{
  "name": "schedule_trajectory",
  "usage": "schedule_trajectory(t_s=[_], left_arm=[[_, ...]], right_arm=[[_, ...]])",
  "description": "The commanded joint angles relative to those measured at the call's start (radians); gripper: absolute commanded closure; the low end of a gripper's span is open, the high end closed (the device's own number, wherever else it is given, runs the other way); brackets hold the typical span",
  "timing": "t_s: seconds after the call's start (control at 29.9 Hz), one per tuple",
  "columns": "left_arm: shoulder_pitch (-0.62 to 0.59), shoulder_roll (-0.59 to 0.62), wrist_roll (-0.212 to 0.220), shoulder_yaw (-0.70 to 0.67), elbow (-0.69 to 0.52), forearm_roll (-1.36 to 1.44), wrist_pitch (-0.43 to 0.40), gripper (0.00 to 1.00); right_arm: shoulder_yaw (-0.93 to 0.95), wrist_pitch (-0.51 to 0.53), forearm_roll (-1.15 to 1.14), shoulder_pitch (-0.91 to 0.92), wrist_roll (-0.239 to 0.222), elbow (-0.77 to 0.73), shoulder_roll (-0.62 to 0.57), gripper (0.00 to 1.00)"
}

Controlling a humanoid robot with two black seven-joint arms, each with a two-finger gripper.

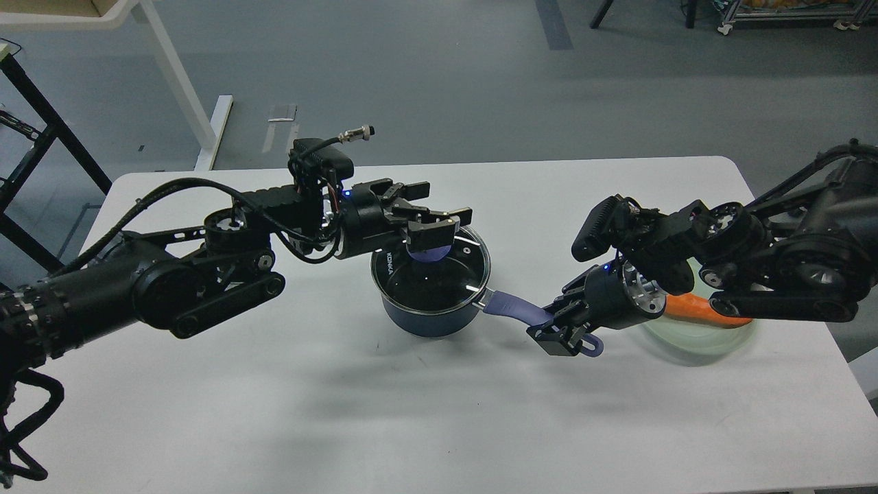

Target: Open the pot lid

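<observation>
The dark navy pot stands at the middle of the white table. Its long purple handle points right. The glass lid with white "KONKA" lettering rests on the pot. Its purple knob shows just below my left gripper. That gripper hovers over the knob with its fingers spread; the near finger covers the knob's top. My right gripper is shut on the handle near its end hole.
A pale green plate with an orange carrot-like thing lies at the right, partly under my right arm. The table's right edge is close beyond the plate. White table legs stand on the floor at the back left.
</observation>
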Motion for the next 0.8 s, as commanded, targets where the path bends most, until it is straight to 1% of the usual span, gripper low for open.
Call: schedule_trajectory(t_s=[0.0, 0.07, 0.2, 0.43, 0.7, 0.74, 0.77], left_arm=[[0.000, -0.002, 0.001, 0.086, 0.003, 0.011, 0.070, 0.07], [0.001, 0.000, 0.002, 0.098, 0.011, 0.012, 0.088, 0.07], [0.004, 0.001, 0.001, 0.103, 0.027, 0.012, 0.093, 0.07], [0.011, 0.000, -0.002, 0.129, 0.032, 0.012, 0.096, 0.14], [0.009, 0.000, -0.002, 0.167, 0.046, 0.012, 0.141, 0.14], [0.009, -0.002, -0.002, 0.167, 0.046, 0.012, 0.144, 0.16], [0.007, 0.000, -0.002, 0.169, 0.046, 0.012, 0.145, 0.21]], right_arm=[[0.000, 0.000, 0.000, 0.000, 0.000, -0.010, 0.005, 0.78], [0.000, 0.000, 0.000, 0.000, -0.001, -0.016, 0.008, 0.78], [0.000, 0.001, 0.000, -0.005, -0.001, -0.016, 0.008, 0.78], [0.000, 0.001, 0.000, -0.013, 0.000, -0.018, 0.009, 0.78], [0.000, 0.003, 0.000, -0.013, 0.000, -0.018, 0.009, 0.78], [0.000, 0.003, 0.000, -0.013, 0.000, -0.018, 0.009, 0.77], [0.000, 0.003, 0.000, -0.011, -0.001, -0.018, 0.009, 0.77]])
